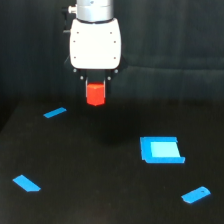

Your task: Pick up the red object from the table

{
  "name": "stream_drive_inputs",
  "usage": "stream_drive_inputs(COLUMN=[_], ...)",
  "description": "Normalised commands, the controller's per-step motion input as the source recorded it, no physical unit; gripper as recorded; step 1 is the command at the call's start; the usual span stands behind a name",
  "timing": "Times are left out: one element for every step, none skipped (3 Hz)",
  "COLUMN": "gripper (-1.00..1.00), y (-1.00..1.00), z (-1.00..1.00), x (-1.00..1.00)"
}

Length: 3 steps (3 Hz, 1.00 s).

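The red object (pixel 95 94), a small bright red-orange faceted block, hangs in the air under the white body of my gripper (pixel 95 82), well above the black table (pixel 100 170). The short dark fingers (pixel 85 80) close on the block's top from both sides, so the gripper is shut on it. The upper end of the block shows between the fingers.
A flat blue tape outline around a pale cyan patch lies on the exterior view's right. Thin blue strips lie at the left back (pixel 55 113), the left front (pixel 26 183) and the right front (pixel 196 195). A dark curtain forms the backdrop.
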Motion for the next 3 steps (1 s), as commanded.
stream_drive_inputs(gripper=[-1.0,-0.98,-0.95], y=[-0.12,-0.09,-0.12], z=[0.21,0.11,0.07], x=[0.11,0.06,-0.01])
